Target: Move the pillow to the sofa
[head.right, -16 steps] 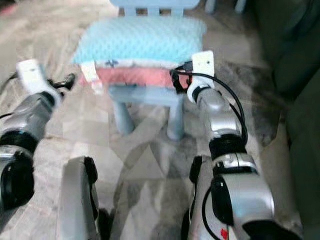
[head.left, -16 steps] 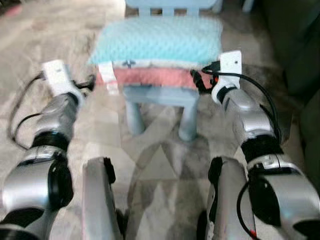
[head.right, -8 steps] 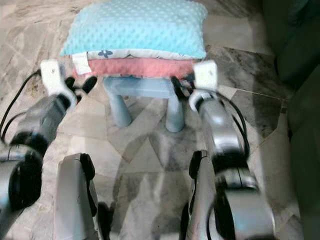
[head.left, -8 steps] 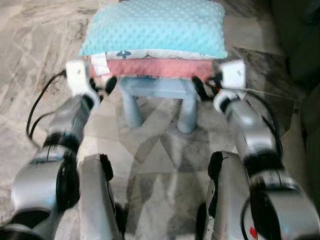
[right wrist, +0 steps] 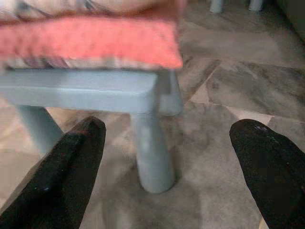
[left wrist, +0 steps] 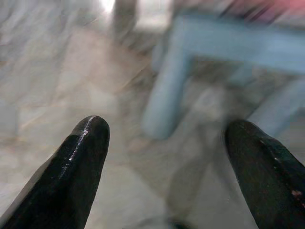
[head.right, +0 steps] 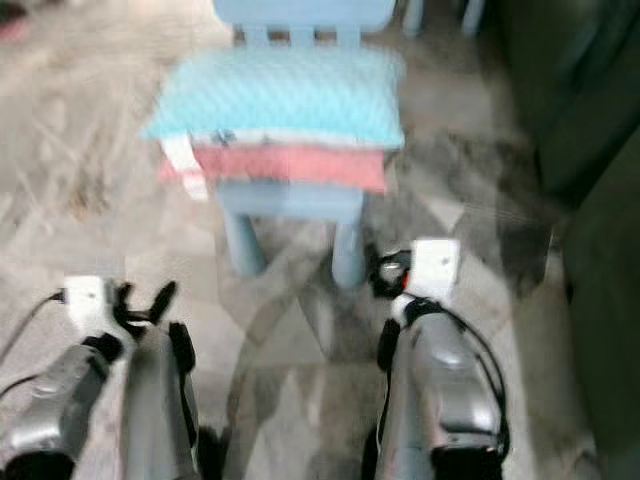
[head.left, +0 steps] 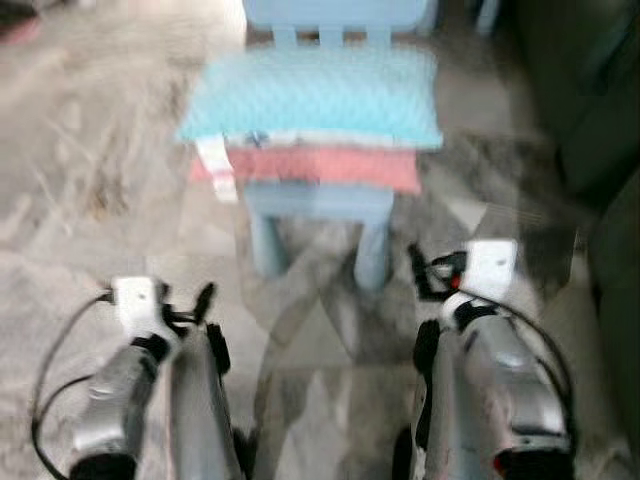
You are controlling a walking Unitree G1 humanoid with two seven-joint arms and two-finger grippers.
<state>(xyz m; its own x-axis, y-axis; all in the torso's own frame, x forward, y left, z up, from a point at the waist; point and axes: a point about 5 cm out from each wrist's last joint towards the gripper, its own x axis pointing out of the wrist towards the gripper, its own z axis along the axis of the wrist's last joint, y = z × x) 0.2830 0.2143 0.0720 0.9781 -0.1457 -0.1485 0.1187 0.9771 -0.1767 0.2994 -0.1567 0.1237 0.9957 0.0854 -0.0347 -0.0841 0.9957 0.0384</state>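
Note:
A turquoise dotted pillow [head.left: 315,95] lies on top of a pink pillow [head.left: 320,165], both stacked on a small light-blue chair [head.left: 315,205]. The picture is blurred. My left gripper [head.left: 190,308] is low at the left, open, well short of the chair. My right gripper [head.left: 428,272] is open near the chair's front right leg, below the pillows and touching nothing. The left wrist view looks between open fingertips [left wrist: 86,152] at a chair leg [left wrist: 164,95]. In the right wrist view the pink pillow [right wrist: 90,43] sits above the chair seat [right wrist: 81,88].
A dark green sofa [head.left: 600,110] stands at the right, close to the chair. A white tag [head.left: 218,168] hangs off the pillows' left end. Grey marble floor [head.left: 100,170] stretches around the chair, with open room to the left.
Both grippers have dropped from the pillows' sides down and back toward my body. The camera has also shifted, so the chair looks farther off.

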